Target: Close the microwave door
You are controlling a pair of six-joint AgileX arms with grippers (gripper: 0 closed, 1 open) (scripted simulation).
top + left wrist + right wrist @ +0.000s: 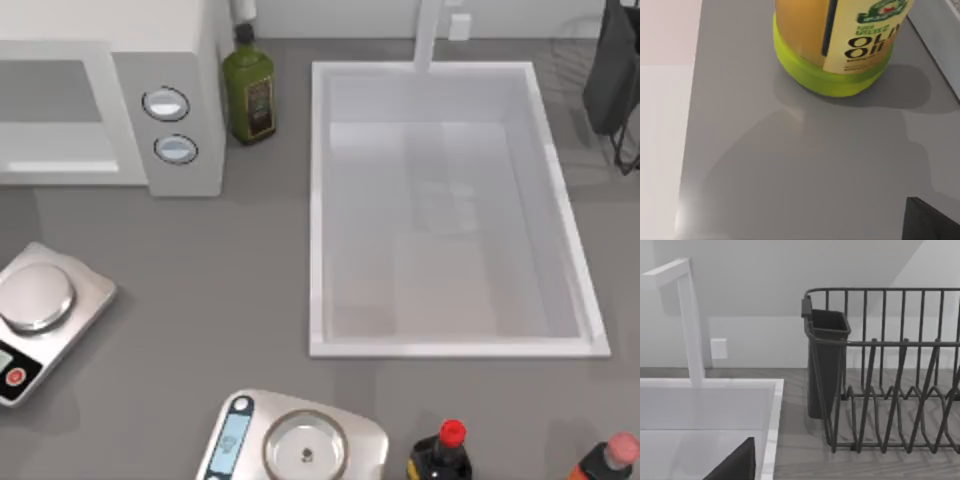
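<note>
Top view: the microwave point(165, 120) stands at the table's far left, its two dials point(166, 104) on the right part of its front. The door point(55, 115), a white frame around a grey window, takes up the front just left of the dials, partly cut off by the frame edge, and it appears to lie about level with the dial panel, though I cannot tell whether it is fully shut. An oil bottle point(248, 90) stands upright just right of the microwave, between it and the sink point(318, 200). The faucet point(428, 35) rises at the sink's far rim. A dark caddy point(612, 75) sits at the far right. One scale point(45, 305) rests at the near left, a second scale point(300, 440) at the near edge, and beside it are a red-capped bottle point(445, 455) and a pink-capped bottle point(612, 458). Left wrist view: my left gripper point(930, 222) shows as a dark corner low over the grey counter, well away from another oil bottle's green base and from the white area at the left edge; whether it is open or closed cannot be told. Right wrist view: my right gripper point(735, 465) shows as a dark wedge above the sink's rim, facing the faucet and the dish rack point(890, 390) that holds the caddy; its state cannot be told either.
</note>
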